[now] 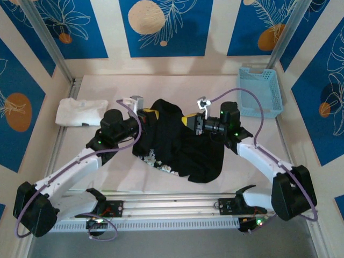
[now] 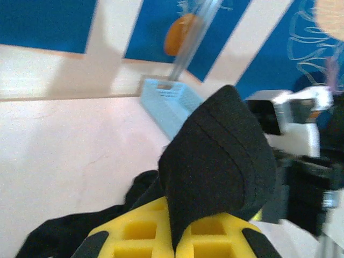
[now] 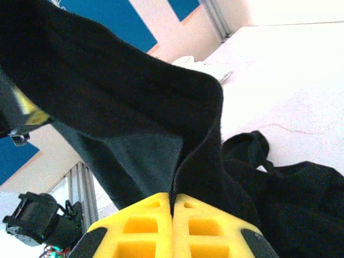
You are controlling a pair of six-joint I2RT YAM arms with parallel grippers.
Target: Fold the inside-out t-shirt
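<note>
The right gripper [image 3: 173, 207] has its yellow fingers pressed together on a fold of the black t-shirt [image 3: 134, 107]. The left gripper [image 2: 174, 226] pinches another fold the same way. The shirt hangs bunched between them over the middle of the table [image 1: 177, 86], its lower part spread toward the near edge. Bare tabletop lies beyond. The white shirt [image 1: 80, 112] lies well apart at the left edge, and the blue basket [image 1: 260, 91] sits in the far right corner.

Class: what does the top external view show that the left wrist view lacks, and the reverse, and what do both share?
Top external: the white t-shirt beside the left arm, and a pale printed mark on the inside-out t-shirt. Left wrist: stitched seam lines on the raised cloth. Both: the black shirt, the light-blue basket, the left gripper shut on cloth.
</note>
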